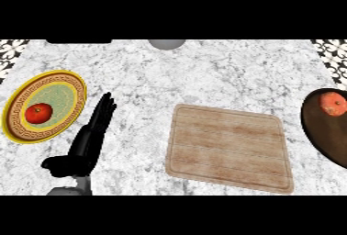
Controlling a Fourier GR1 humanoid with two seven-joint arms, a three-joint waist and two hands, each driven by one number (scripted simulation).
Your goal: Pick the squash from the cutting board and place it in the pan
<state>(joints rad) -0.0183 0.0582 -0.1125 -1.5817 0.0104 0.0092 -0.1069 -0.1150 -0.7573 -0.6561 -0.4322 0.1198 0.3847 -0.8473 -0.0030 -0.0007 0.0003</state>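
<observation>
The wooden cutting board [229, 148] lies at the centre of the marble counter with nothing on it. A dark brown pan [324, 134] is cut off by the right edge. Inside its upper part lies a round orange-red squash [333, 103]. My left hand [85, 146] stands at the lower left, between the plate and the board, with its fingers [102, 111] straight and pointing up; it holds nothing and rests there. My right hand does not show.
A yellow-rimmed plate [68, 87] at the left carries a red round fruit [38, 112]. A grey round object [166, 44] and a dark flat shape [79, 41] sit at the counter's far edge. Patterned tiles mark the top corners.
</observation>
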